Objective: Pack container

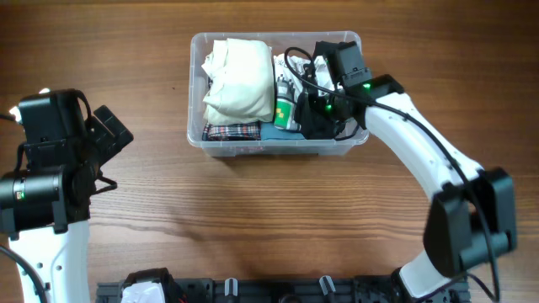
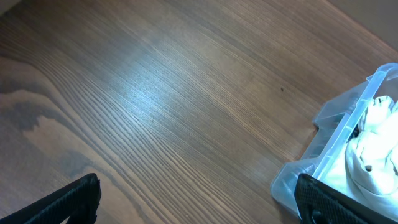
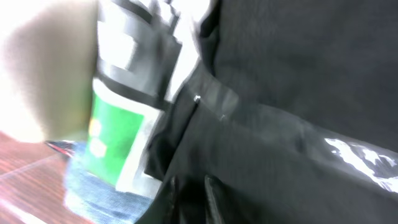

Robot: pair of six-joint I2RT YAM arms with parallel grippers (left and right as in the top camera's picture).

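From overhead, the container (image 1: 195, 101) sits at the far middle of the wooden table (image 1: 253, 219), long side facing the robot. Its left half holds a bundled cream cloth (image 1: 240, 76), with a plaid cloth (image 1: 232, 130) and a blue cloth (image 1: 274, 132) along the near wall. A green-and-white packet (image 1: 286, 109) stands near the middle. The right half is filled with black fabric (image 1: 313, 126) and some white items. The right gripper (image 1: 318, 114) is down inside that right end, among the dark things. Its fingers are hidden there, but they are nearly closed. The left gripper (image 1: 108, 135) hangs over bare table, well apart from the container's left end.

In the left wrist view, the left gripper's two fingers (image 2: 68, 202) show at the bottom corners, spread wide, with only table between them. A corner of the container (image 2: 329, 134) shows at the right edge, with the cream cloth inside.

The right wrist view is very close and blurred. It shows mostly black fabric, with the green-and-white packet (image 3: 115, 143) to the left. Beside the packet is the cream cloth (image 3: 43, 68), and what looks like the blue cloth (image 3: 93, 186) lies below it.
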